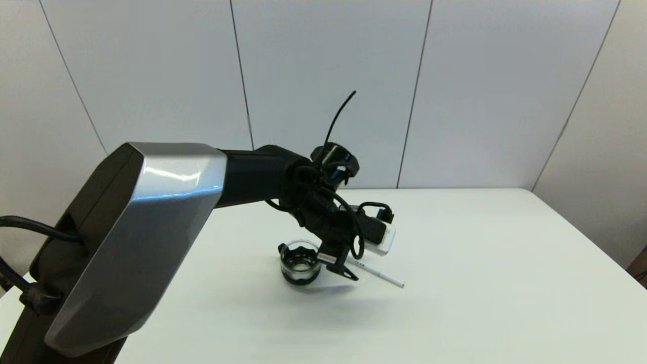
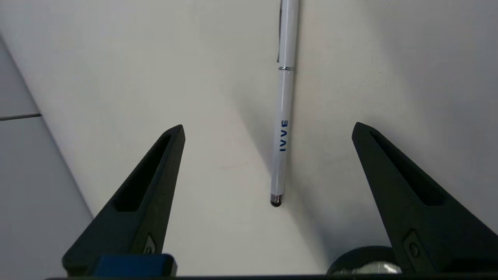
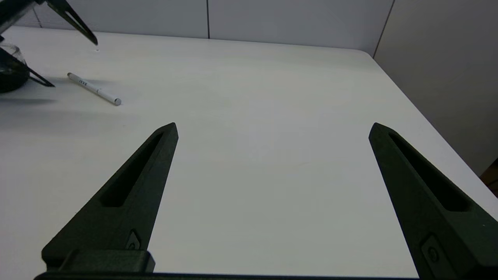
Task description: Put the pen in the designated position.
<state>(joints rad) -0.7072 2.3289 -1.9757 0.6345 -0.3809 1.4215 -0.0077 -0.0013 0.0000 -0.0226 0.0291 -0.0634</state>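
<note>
White table (image 1: 495, 263) across the lower half of the head view, pale wall panels behind it. Left arm (image 1: 151, 222) large in the left part of the frame, reaching toward the centre. Left gripper (image 1: 339, 265) just below the centre, hanging above the table top, fingers (image 2: 155, 182) spread wide, nothing between them. Right gripper (image 3: 272, 128) seen only in its own wrist view, low over a bare part of the table, fingers also spread wide and holding nothing. Small dark cup (image 1: 300, 264) with glass inside, standing just left of the left gripper. Pen (image 1: 380, 273) lying flat on the table right of centre, free of both grippers, slanted down to the right; in the left wrist view, pen (image 2: 283, 116) between the two open fingers, dark tip nearest the camera, touching neither finger.
</note>
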